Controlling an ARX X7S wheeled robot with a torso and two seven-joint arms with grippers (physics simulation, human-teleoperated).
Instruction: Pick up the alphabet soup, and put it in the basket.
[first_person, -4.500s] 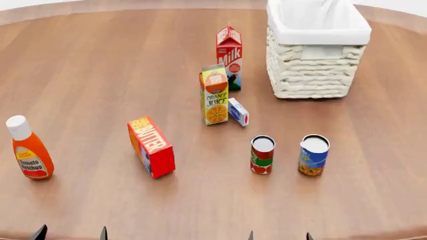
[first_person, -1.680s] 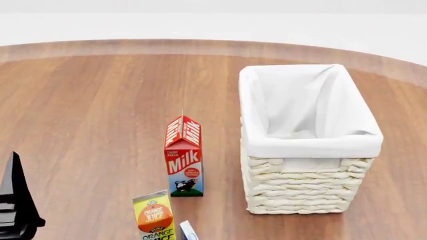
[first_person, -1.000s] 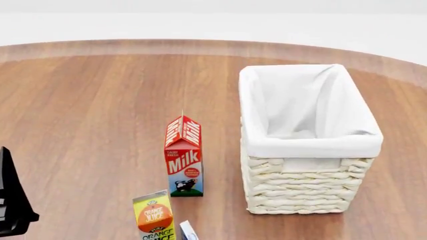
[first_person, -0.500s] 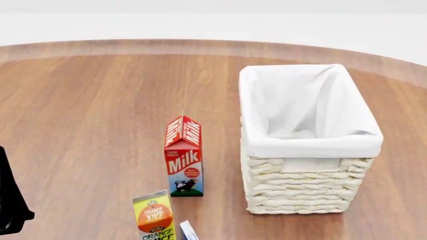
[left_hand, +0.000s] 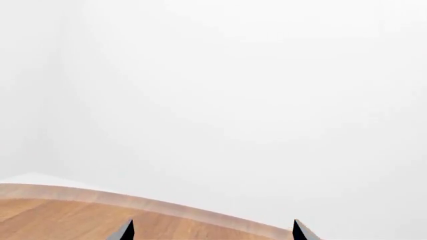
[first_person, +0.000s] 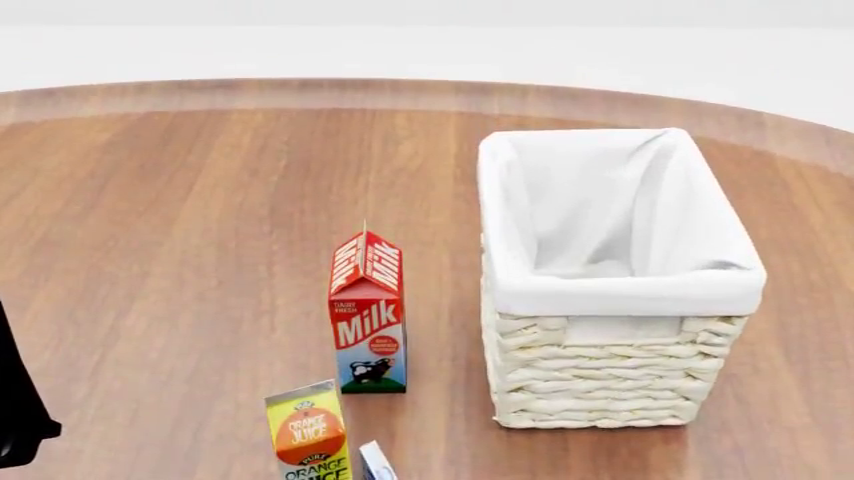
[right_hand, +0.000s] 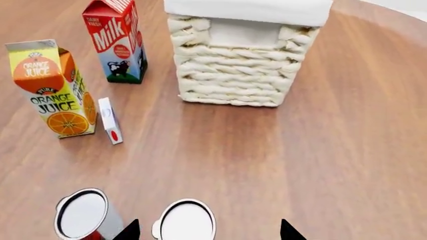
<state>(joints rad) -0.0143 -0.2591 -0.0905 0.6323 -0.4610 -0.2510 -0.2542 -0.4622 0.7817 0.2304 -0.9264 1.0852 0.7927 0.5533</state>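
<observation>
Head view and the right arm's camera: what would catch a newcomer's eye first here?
The big woven basket with its white cloth liner stands out, on the wooden table to the right of a red milk carton. In the right wrist view, two cans show their pale lids, one just ahead of the right end effector.

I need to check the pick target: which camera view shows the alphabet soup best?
The right wrist view: the alphabet soup shows its pale lid between the open right gripper tips, beside another can. The head and left wrist views don't show it.
</observation>
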